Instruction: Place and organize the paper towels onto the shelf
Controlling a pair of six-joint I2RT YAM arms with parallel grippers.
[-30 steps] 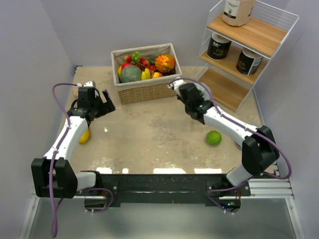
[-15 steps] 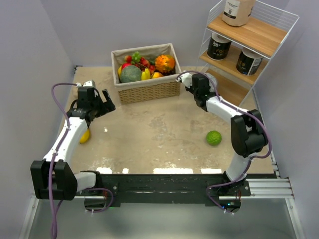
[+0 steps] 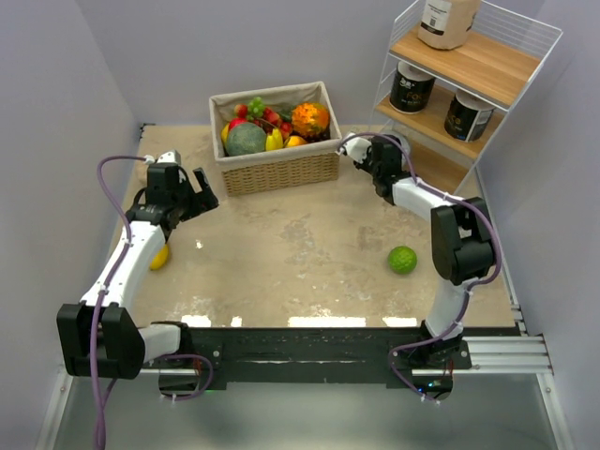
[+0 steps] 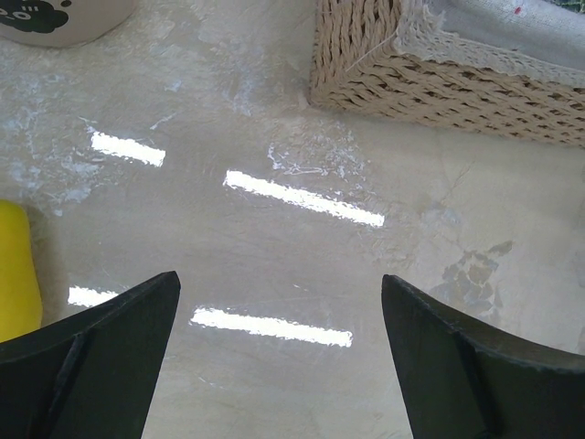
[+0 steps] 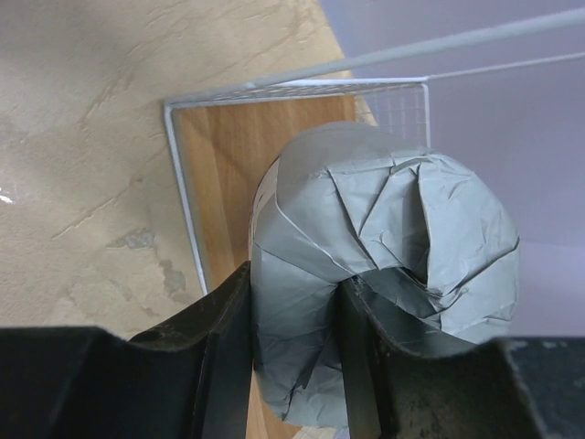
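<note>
The white wire shelf (image 3: pixel 553 42) stands at the back right. A tan paper towel roll (image 3: pixel 448 21) is on its top board and two black rolls (image 3: pixel 411 87) (image 3: pixel 467 116) are on the middle board. My right gripper (image 3: pixel 386 155) is at the left end of the bottom board (image 3: pixel 427 173). In the right wrist view it (image 5: pixel 292 320) is partly open on a grey wrapped roll (image 5: pixel 384 247), held over the board's corner (image 5: pixel 228 174). My left gripper (image 3: pixel 200 192) is open and empty over bare table (image 4: pixel 283 302). A pale roll with a dark label (image 4: pixel 55 18) lies beyond it.
A wicker fruit basket (image 3: pixel 277 171) stands at the back middle, its corner in the left wrist view (image 4: pixel 439 64). A green lime (image 3: pixel 402 259) lies on the table at the right. A yellow fruit (image 3: pixel 159 255) lies under the left arm. Walls close in on the left, back and right.
My right arm has swung right and back from just in front of the shelf to its bottom tier. The left arm has not moved.
</note>
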